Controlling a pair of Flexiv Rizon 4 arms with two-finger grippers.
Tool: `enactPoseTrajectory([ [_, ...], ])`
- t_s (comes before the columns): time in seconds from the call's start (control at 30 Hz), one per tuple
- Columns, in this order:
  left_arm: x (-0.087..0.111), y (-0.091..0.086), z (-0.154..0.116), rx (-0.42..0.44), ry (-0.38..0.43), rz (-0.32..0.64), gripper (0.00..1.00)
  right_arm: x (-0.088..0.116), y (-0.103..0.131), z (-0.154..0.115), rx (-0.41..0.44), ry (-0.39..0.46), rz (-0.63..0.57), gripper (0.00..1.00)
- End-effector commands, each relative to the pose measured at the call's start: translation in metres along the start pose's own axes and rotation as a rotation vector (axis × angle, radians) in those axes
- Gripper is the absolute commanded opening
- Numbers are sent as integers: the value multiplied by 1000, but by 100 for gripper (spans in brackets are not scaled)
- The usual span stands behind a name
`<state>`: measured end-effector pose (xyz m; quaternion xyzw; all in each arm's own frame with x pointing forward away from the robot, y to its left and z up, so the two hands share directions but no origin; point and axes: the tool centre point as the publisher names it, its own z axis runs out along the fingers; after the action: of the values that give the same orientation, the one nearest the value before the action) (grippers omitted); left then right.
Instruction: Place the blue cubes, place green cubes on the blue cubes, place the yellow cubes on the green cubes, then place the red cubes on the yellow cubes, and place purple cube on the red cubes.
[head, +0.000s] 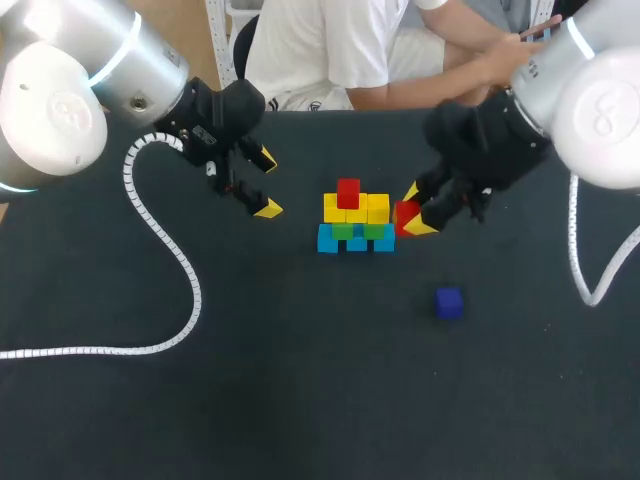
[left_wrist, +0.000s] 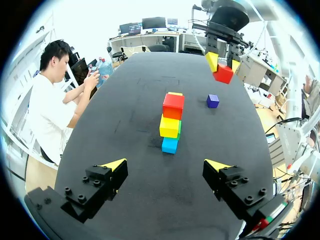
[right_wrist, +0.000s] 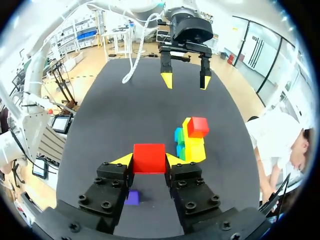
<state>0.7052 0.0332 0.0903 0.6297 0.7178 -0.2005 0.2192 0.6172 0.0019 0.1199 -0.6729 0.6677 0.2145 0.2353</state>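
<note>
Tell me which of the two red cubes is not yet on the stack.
The red cube that the right gripper holds, off to the side; the other red cube rests on top of the yellow cubes.

Black table (head: 300, 400): blue cubes (head: 327, 240), purple cube (head: 449, 302), white cable (head: 196, 295).

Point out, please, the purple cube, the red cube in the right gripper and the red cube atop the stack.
purple cube (head: 449, 302): head view, middle of its top face.
held red cube (right_wrist: 149, 158): right wrist view, middle of its near face.
stacked red cube (head: 348, 192): head view, its top face.
</note>
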Motion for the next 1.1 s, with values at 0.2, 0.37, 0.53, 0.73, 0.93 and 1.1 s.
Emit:
enactPoseTrajectory([
  [0.2,0,2,0,4,-1,2,100,2,1,-1,2,-5,-1,0],
  [0.37,0,2,0,4,-1,2,100,2,1,-1,2,-5,-1,0],
  [0.53,0,2,0,4,-1,2,100,2,1,-1,2,-5,-1,0],
  [0.73,0,2,0,4,-1,2,100,2,1,-1,2,-5,-1,0],
  [0.93,0,2,0,4,-1,2,100,0,-2,-4,11,14,5,0],
  [1.1,0,2,0,4,-1,2,100,-9,-10,-1,-8,34,-6,0],
])
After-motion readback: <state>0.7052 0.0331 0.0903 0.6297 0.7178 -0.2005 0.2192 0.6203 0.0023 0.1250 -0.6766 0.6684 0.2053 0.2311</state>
